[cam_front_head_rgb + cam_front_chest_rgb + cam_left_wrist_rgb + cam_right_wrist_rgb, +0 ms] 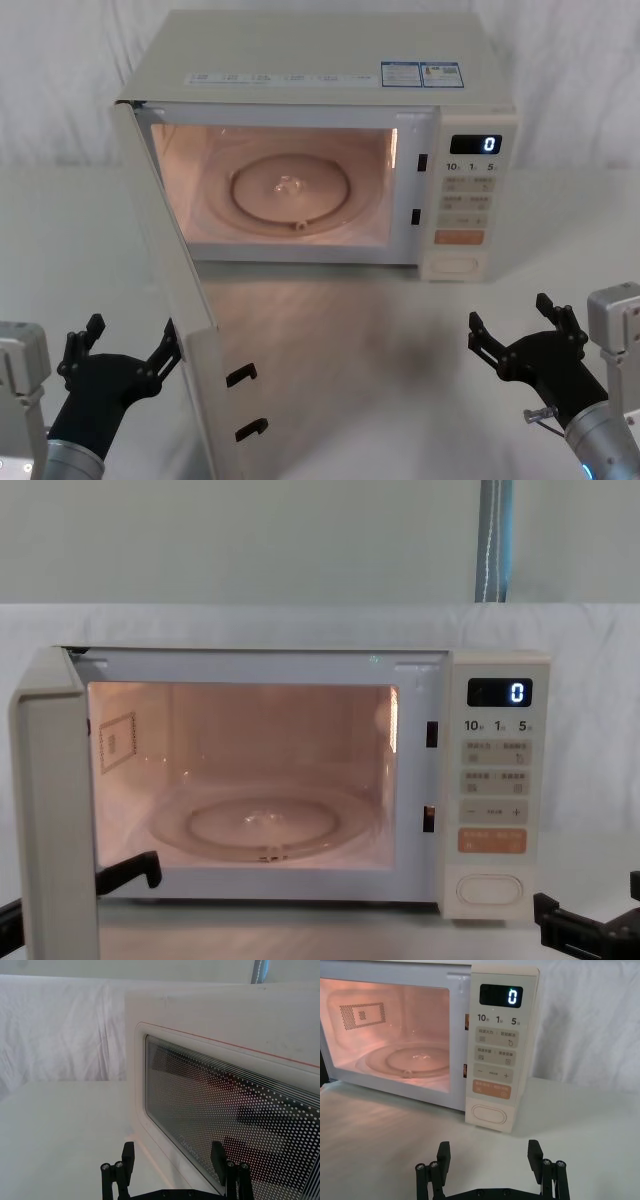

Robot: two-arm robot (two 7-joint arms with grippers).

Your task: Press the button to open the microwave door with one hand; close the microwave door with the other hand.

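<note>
Two grippers wait low at the near edge of the desk (340, 330), both with fingers spread apart and holding nothing. Left gripper (120, 345) sits just outside the microwave door (170, 290), which is swung wide open. Right gripper (515, 325) hovers in front of the button (456, 265) on the lit microwave (310, 70), well short of it

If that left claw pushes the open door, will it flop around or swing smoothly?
Probably smoothly: the door looks like a stiff slab, attached along one edge of the microwave. Likely light enough for the open left gripper beside it. Its smooth face might let fingers slide.
</note>
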